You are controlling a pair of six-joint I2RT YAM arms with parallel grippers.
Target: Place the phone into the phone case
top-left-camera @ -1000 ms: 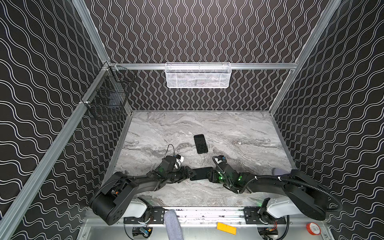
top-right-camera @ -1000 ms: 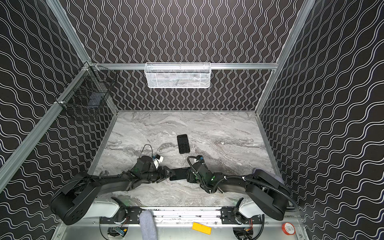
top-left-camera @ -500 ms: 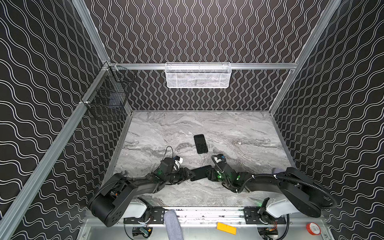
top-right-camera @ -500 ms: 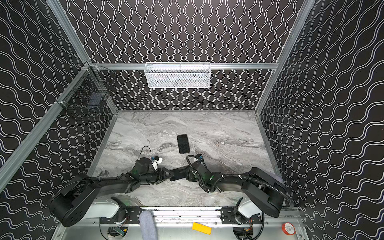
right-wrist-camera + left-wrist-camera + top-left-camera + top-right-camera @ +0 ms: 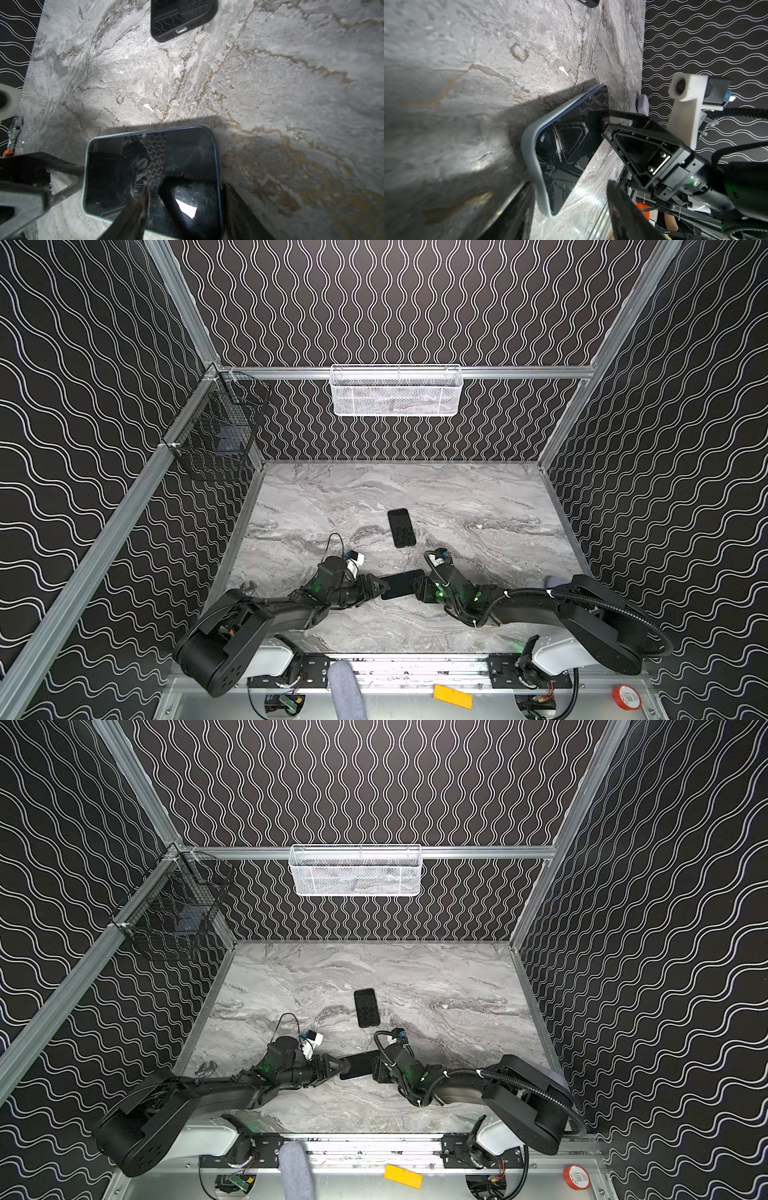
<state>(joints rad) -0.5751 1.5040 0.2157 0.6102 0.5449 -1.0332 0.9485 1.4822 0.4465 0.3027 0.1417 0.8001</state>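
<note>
Black-screened phone (image 5: 401, 585), ends hidden, is clamped in right hand (image 5: 417, 586); whether left hand (image 5: 381, 587) grips it is unclear.

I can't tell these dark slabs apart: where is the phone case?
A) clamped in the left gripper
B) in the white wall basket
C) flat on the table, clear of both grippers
C: the phone case lies flat on the table, farther back than the phone that the right gripper holds.

We see a robot lab cell: wave-patterned walls (image 5: 395, 302) on an aluminium frame (image 5: 519, 372) around a marble-look table (image 5: 374, 489)
</note>
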